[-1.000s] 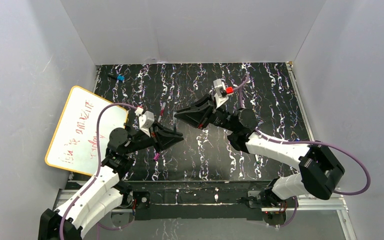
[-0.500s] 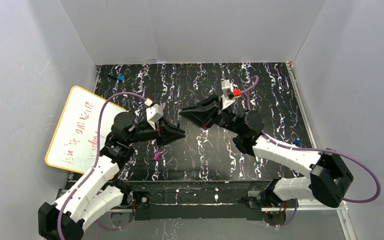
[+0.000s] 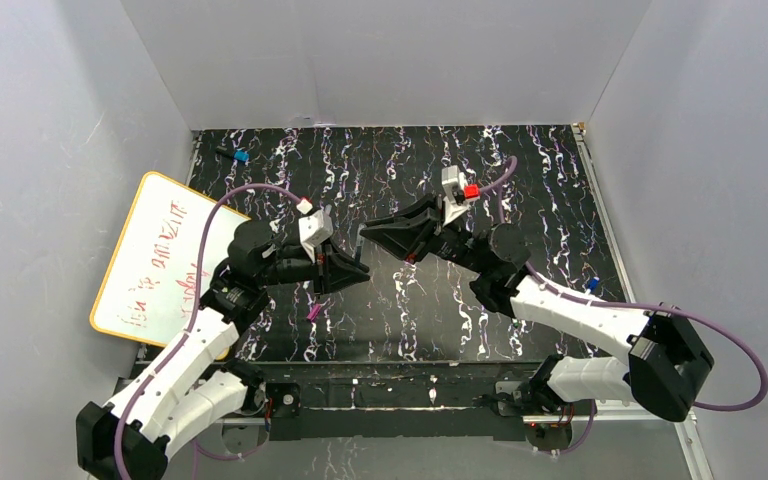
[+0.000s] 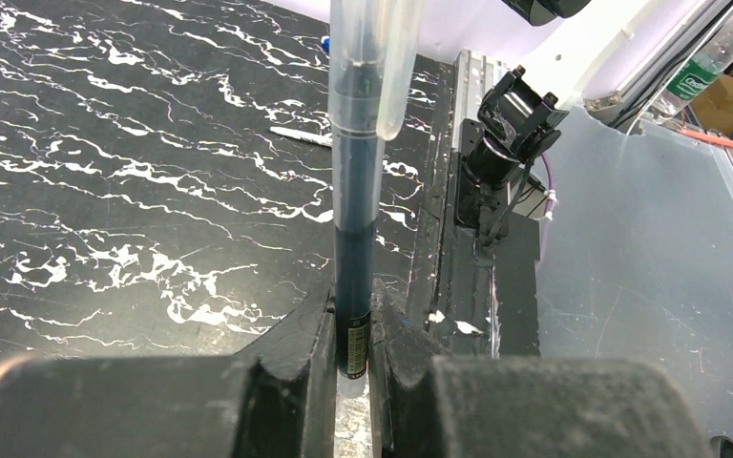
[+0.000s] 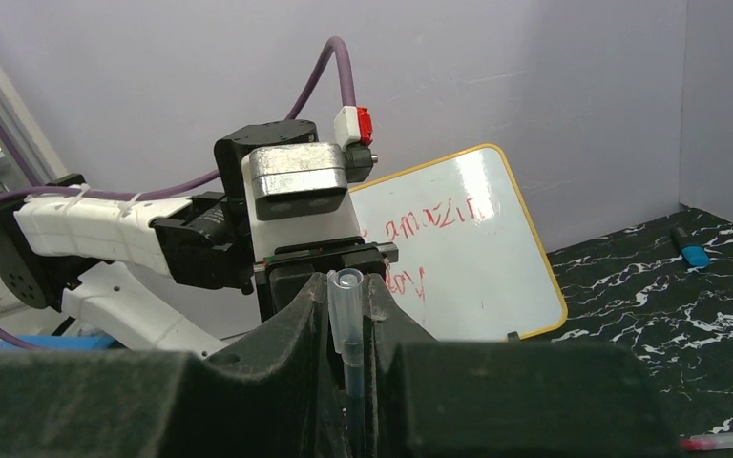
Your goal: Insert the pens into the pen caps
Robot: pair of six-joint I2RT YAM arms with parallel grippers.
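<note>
White walls (image 3: 380, 60) enclose three sides of a black tabletop (image 3: 540, 180) streaked with white marbling. A whiteboard (image 3: 155, 250) with a yellow frame and red handwriting leans at the tabletop's left edge.

Two white and black robot arms reach in from the near edge. The left arm (image 3: 190, 350) bends rightward and the right arm (image 3: 570, 305) bends leftward. Their tips nearly meet above the middle of the tabletop.

The left end effector (image 4: 353, 315) is clamped on the lower barrel of a dark pen (image 4: 353, 219), which stands straight out from between its fingers. The right end effector (image 5: 346, 305) is closed around a clear pen cap (image 5: 346, 291), a pale see-through tube with a clip along one side. In the left wrist view the cap's clear sleeve overlaps the pen's far end, in line with the barrel. How far the pen sits inside cannot be told. Both are held in the air, off the tabletop.

A white pen (image 4: 301, 136) lies flat on the right half of the tabletop, near the front edge. A magenta pen cap (image 3: 312, 313) lies on the tabletop just in front of the left end effector, apart from it. A short black object with a blue tip (image 3: 235, 155) rests in the far left corner.
</note>
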